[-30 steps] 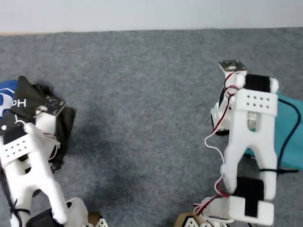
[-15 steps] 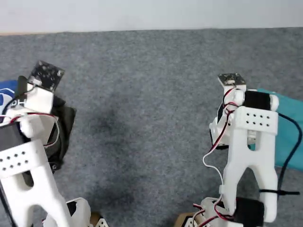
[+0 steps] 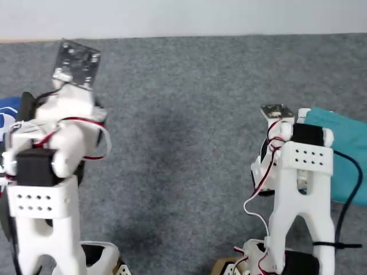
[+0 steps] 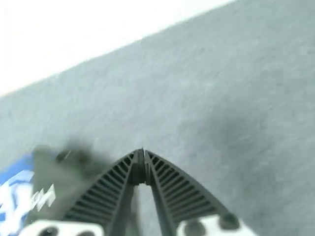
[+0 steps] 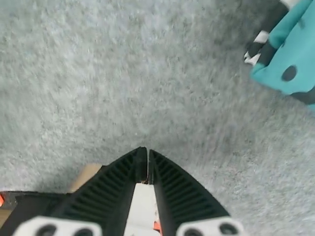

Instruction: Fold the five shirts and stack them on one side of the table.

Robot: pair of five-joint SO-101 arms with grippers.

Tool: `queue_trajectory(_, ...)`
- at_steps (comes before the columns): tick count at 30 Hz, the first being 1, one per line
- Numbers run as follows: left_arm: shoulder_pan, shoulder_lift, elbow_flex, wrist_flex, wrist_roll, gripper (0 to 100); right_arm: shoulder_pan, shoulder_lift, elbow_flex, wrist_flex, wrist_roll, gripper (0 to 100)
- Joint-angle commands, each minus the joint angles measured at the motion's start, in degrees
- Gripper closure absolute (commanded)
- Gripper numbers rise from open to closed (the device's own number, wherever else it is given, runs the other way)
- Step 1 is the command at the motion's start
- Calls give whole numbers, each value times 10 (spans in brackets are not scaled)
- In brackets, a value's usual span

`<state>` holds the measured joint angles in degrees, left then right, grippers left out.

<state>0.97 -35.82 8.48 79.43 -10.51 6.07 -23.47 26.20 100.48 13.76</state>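
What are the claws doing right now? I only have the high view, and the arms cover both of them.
Observer: The left claw is shut and empty.
Operator: And the other one?
Observer: The right claw is shut too, with nothing in it.
Operator: Any detail on that teal shirt?
Observer: The teal shirt has dark dots, and a black-and-white striped piece sits at its edge.

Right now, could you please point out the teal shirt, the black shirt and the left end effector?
teal shirt (image 5: 295, 46), right wrist view, plain teal fabric.
black shirt (image 4: 69, 167), left wrist view, crumpled middle.
left end effector (image 4: 143, 153), left wrist view, between shut fingertips.
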Motion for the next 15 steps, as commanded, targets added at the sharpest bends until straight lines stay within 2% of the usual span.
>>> queue_trajectory(1,102,-11,-18,-61,34,995,7,-31,11,23,-6,989)
queue_trajectory(5,210,-11,-17,-104,40,995,7,-47,30,23,-4,989)
queue_trajectory(8,225,-12,4,-92,29,995,7,-56,31,23,-4,989)
queue_trajectory(11,165,-12,32,-27,-31,995,7,-61,31,23,-4,989)
queue_trajectory(15,16,-13,65,44,-127,989,7,-58,33,23,-4,989)
